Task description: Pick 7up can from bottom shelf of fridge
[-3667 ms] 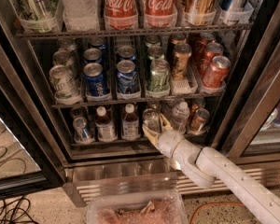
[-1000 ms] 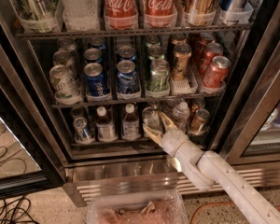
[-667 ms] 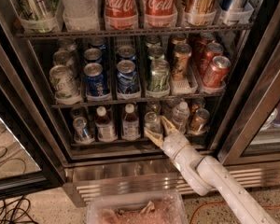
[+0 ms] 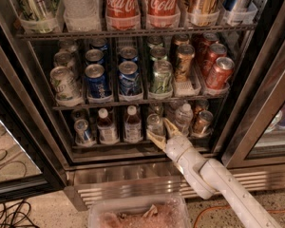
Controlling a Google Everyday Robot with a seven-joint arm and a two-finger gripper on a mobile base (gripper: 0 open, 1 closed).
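Gripper [image 4: 160,132], lower centre, has held position while the arm steepened, fingers spread either side of the 7up can [image 4: 155,122] on the bottom shelf [image 4: 109,146] of the fridge [image 4: 118,175], so closing is likely next.

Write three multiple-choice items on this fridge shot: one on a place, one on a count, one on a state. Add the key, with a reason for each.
1. Where is the gripper?
A. among the blue cans on the middle rack
B. at the front of the bottom shelf, by the 7up can
C. down at the base grille

2. How many red-labelled cola bottles stand on the top rack?
A. two
B. one
C. four

3. How is the 7up can placed?
A. lying on its side
B. lifted clear of the shelf
C. upright on the shelf

Key:
1 B, it sits right beside that can.
2 A, two red labels stand side by side.
3 C, its silver top faces up.
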